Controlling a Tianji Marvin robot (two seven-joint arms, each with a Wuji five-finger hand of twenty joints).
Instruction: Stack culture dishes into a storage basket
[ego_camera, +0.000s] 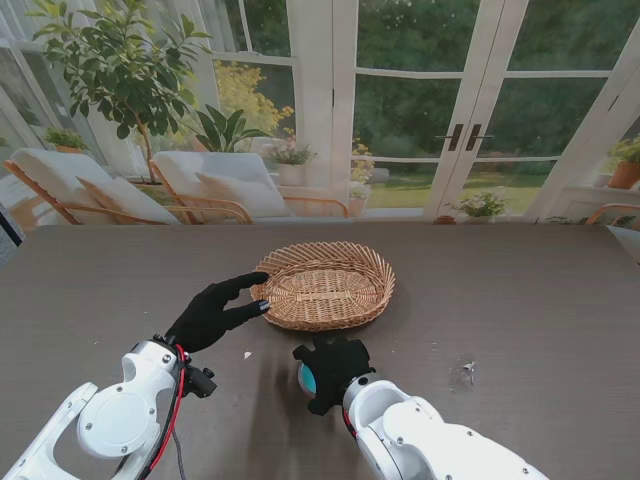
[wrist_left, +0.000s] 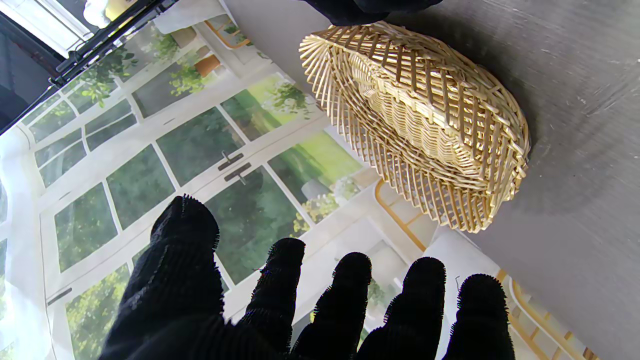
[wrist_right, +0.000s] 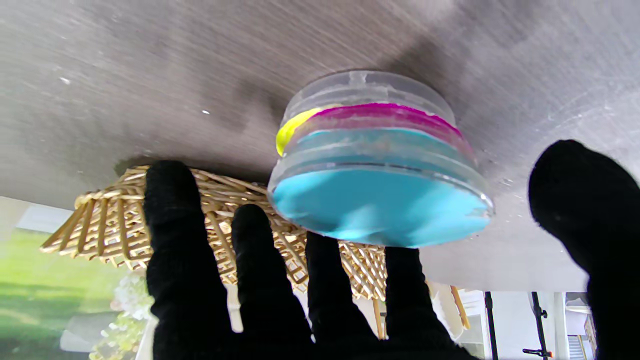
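From the stand, the wicker basket (ego_camera: 322, 285) sits mid-bench (ego_camera: 520, 300). The left robot hand (ego_camera: 215, 312) is spread, fingertips at its rim.

The left wrist view shows those fingers (wrist_left: 285, 280) apart, holding nothing.

The right wrist view shows the right robot hand (wrist_right: 310, 295) splayed around the stack of culture dishes (wrist_right: 375, 170) near the basket (wrist_right: 120, 225); whether it grips is unclear.

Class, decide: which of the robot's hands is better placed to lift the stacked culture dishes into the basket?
Right. The right hand hovers over the dish stack, fingers spread around it; the left hand rests open beside the basket.
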